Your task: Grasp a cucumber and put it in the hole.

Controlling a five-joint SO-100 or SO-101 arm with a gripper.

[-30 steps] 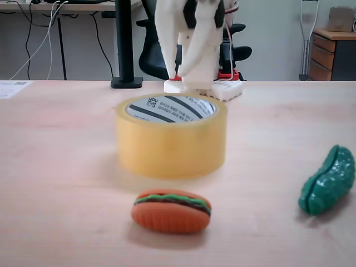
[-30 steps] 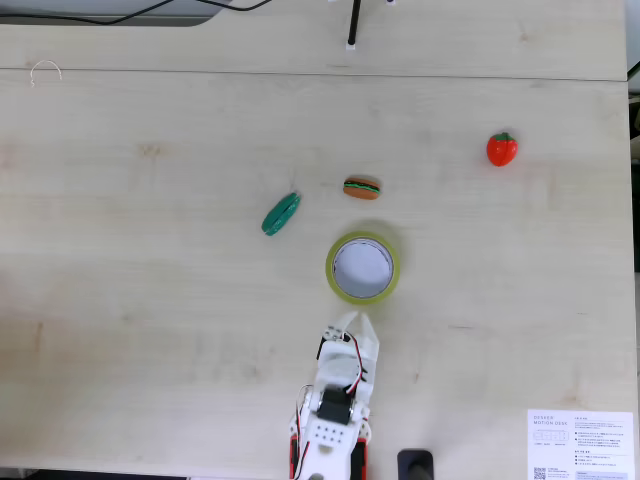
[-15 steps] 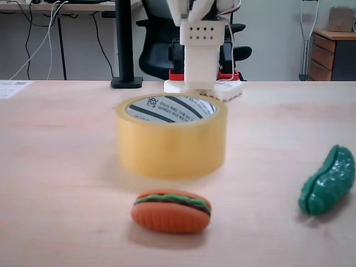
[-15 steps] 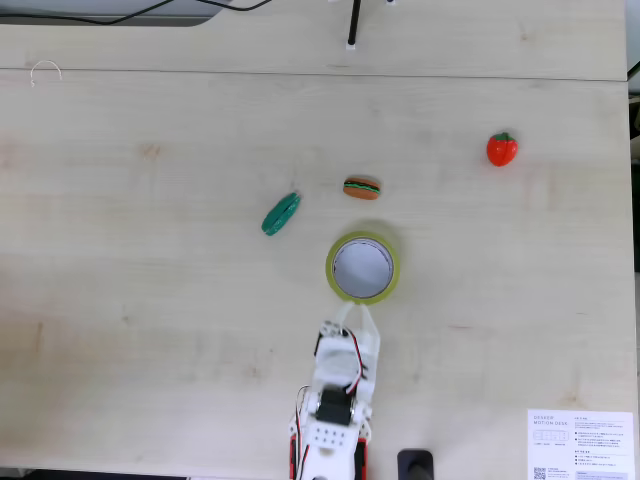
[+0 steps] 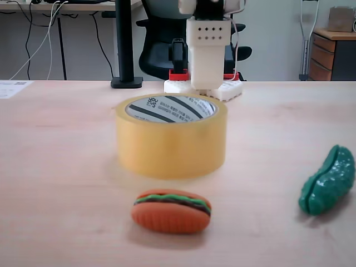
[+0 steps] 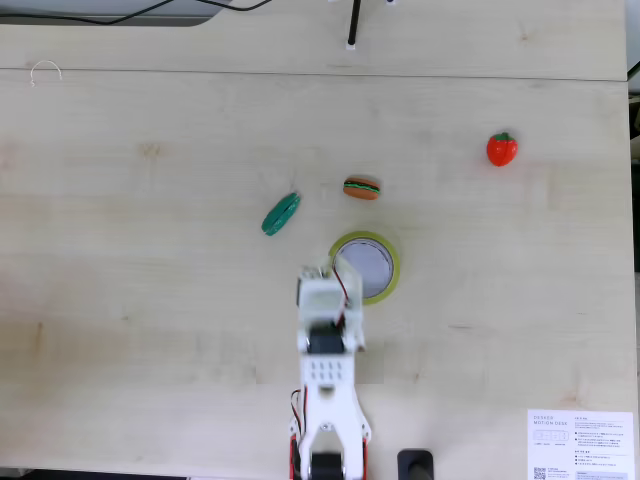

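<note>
Arm (image 6: 325,345) stood raised, reaching over the near rim of the tape roll (image 6: 385,290). Gripper fingers were hidden; spread or pressed together could not be told. Cucumber (image 6: 281,214) lay apart on the table (image 6: 150,300).

Bright, even indoor light; soft shadows; slightly soft focus.

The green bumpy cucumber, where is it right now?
The dark green bumpy toy cucumber lies on the wooden table, left of the orange toy hamburger in the top-down fixed view, up-left of the yellow tape roll.
</note>
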